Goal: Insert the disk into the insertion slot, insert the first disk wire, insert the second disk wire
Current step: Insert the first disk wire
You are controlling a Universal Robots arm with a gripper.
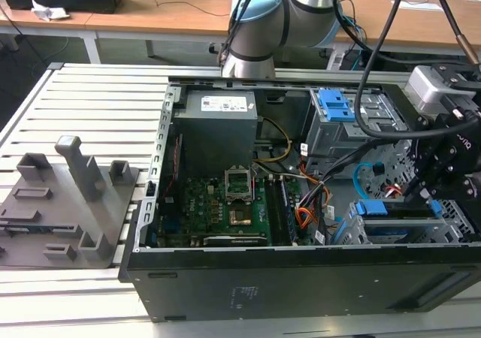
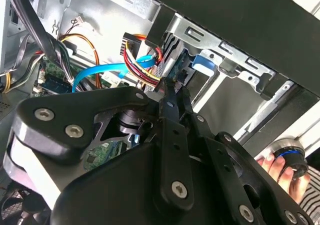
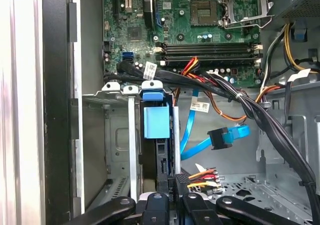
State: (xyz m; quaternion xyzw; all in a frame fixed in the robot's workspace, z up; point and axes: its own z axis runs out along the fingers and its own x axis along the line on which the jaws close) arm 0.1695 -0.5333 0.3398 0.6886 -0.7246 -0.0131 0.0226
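In the insertion slot the disk is already seated, its blue carrier end showing. At the slot's wire-side end the gripper has its fingers pinched on the dark plug of the first disk wire. The second disk wire hangs loose beside the slot, unplugged. Whether the plug is fully home is hidden behind the fingers.

Disk carrier bright blue; second disk wire light blue with dark plug; motherboard green; wire bundle red, yellow, orange and black.
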